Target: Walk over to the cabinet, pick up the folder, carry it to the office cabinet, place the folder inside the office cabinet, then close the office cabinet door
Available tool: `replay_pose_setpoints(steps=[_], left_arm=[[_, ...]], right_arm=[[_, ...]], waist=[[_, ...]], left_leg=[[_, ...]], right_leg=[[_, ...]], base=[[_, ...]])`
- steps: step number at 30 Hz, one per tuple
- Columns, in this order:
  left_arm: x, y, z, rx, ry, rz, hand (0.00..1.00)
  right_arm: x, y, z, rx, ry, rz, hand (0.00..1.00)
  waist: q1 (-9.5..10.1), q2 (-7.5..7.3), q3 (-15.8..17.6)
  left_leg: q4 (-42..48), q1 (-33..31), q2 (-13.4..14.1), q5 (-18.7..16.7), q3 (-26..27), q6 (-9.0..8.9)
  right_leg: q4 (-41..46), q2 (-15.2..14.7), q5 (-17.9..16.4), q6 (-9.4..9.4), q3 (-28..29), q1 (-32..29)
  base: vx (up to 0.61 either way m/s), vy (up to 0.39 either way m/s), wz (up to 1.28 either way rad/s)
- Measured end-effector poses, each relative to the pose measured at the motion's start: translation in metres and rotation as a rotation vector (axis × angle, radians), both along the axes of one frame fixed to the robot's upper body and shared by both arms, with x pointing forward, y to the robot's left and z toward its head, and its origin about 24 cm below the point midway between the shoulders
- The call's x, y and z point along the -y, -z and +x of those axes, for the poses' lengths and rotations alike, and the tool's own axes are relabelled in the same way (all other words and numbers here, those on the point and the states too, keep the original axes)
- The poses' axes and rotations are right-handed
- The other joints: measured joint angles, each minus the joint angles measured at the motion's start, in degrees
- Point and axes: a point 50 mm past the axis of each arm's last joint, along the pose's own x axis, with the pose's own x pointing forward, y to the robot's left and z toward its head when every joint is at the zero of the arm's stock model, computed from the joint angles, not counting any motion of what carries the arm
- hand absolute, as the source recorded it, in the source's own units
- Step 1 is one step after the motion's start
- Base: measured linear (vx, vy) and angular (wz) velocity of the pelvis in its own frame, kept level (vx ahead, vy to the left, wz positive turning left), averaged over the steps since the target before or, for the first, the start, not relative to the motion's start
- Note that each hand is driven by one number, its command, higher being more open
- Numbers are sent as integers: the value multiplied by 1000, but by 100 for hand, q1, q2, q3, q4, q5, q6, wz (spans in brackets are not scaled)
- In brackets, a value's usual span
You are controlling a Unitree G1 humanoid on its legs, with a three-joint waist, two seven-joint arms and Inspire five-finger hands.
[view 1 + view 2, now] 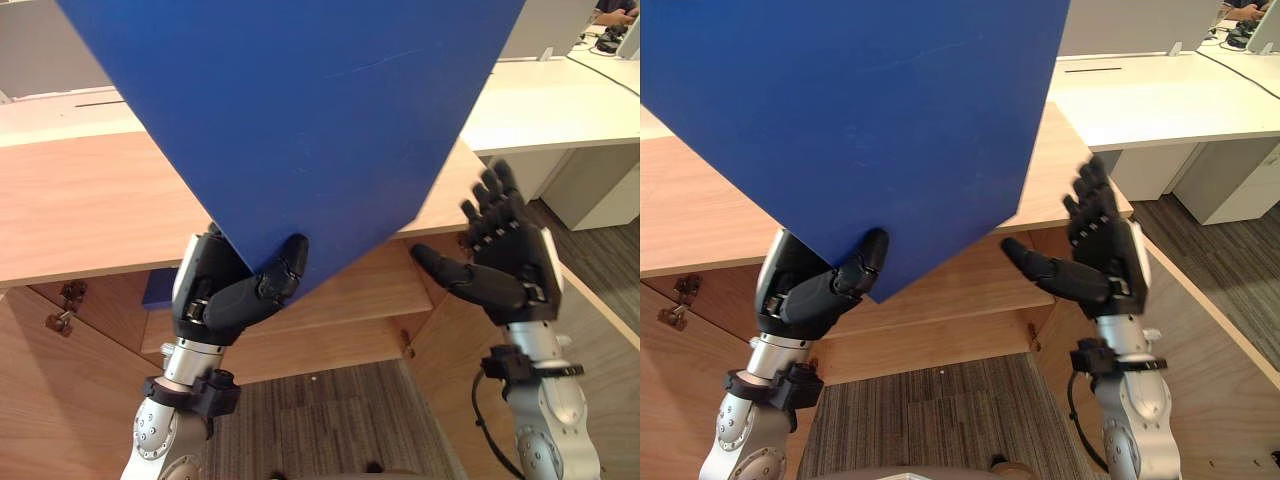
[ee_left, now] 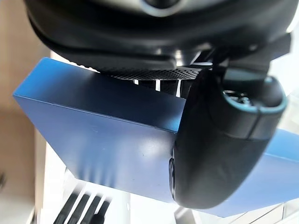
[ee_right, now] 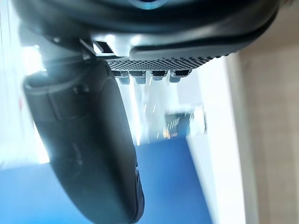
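Observation:
A large blue folder [image 1: 300, 120] is held up in front of me, tilted with one corner pointing down. My left hand [image 1: 225, 290] grips that low corner, thumb pressed on the front face and fingers behind it; the left wrist view shows the thumb [image 2: 224, 140] over the folder's blue edge [image 2: 103, 140]. My right hand [image 1: 505, 260] stands open just right of the folder, fingers straight up and thumb reaching toward it, not touching it. Below sits the wooden office cabinet [image 1: 80, 200], its top flat, its doors swung open, a shelf [image 1: 360, 290] inside.
Open cabinet doors flank me: the left one [image 1: 60, 400] with metal hinges, the right one [image 1: 600, 370] beside my right arm. White desks [image 1: 550, 100] stand behind the cabinet on the right. Striped grey carpet [image 1: 320, 420] lies below. A blue item [image 1: 160, 288] rests inside the cabinet at left.

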Motion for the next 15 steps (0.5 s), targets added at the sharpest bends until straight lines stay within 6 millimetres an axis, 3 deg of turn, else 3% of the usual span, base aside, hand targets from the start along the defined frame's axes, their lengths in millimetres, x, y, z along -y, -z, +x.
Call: replay_pose_setpoints(steps=[6,7,15], left_arm=[[-6,17,2,-110,54,-40,0],[-7,19,2,-120,55,-42,0],[-12,33,0,-219,84,-40,0]], right_arm=[[-3,-16,29,16,-109,-188,100],[-3,-16,32,11,-120,-205,0],[0,-20,52,-50,-197,-347,0]], waist=[[27,1,-1],[27,1,-1],[56,7,-6]], left_leg=[[40,-2,4,0,-3,1],[43,-3,4,0,-3,1],[57,-46,4,3,-74,1]], right_leg=[[7,-2,14,22,-1,17],[7,-2,14,23,-2,17],[6,-8,18,29,-63,17]], base=[[-35,-23,0],[-39,-29,1],[-3,-9,3]])
